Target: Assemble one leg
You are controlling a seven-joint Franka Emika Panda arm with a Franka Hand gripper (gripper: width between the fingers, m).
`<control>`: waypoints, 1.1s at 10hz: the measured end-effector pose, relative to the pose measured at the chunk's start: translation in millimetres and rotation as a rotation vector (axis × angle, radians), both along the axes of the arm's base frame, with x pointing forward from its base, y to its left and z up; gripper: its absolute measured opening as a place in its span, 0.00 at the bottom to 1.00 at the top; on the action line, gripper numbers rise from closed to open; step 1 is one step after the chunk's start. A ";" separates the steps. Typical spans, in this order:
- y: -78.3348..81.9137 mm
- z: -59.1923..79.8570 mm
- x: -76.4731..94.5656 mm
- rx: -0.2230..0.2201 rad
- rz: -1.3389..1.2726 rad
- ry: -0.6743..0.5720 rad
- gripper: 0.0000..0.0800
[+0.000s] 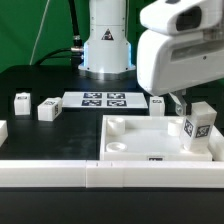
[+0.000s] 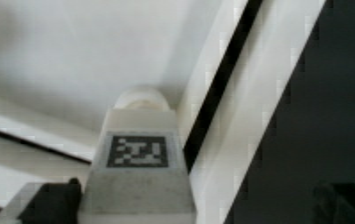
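White plastic is what nearly everything here is made of. The leg [image 1: 199, 128] — a small block with a black-and-white tag on its face — is seen at the right of the exterior frame, leaning in the right-hand corner of the large square tray [image 1: 135, 128], apparently over a corner socket, though whether it is fully seated cannot be told. In the wrist view the leg [image 2: 138, 150] fills the lower middle of the frame, its flat side and tag plainly shown, with the tray [image 2: 67, 50] spread behind it.

The gripper [image 1: 181, 104] is held just above and beside the leg, at the upper right of the exterior frame; its fingers [image 2: 46, 203] are glimpsed only as dark shapes at the lower corners of the wrist frame. The jaws are spread wide and nothing is gripped.

The leg is judged to be light, stiff and rather slick — smooth moulded plastic that will not give under pressure but may slide or twist if pinched off-centre. It is best taken across its two flat side faces, near mid-height, so that the tagged face is left clear and the block can be set vertical.

Two more blocks [image 1: 47, 110] are seen at the left, and the marker board [image 1: 104, 99] at the upper middle of the black table [image 1: 30, 80].
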State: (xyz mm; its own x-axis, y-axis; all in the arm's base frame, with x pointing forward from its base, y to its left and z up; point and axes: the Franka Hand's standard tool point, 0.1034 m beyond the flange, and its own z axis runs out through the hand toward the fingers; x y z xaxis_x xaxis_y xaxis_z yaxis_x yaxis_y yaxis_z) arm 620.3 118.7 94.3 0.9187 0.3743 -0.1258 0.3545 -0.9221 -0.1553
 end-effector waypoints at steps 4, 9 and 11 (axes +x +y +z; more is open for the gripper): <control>-5.9 -1.2 14.1 0.002 0.007 0.095 0.81; -12.8 -9.2 20.2 0.015 0.020 0.035 0.81; -14.9 -14.1 13.3 0.014 0.018 0.032 0.81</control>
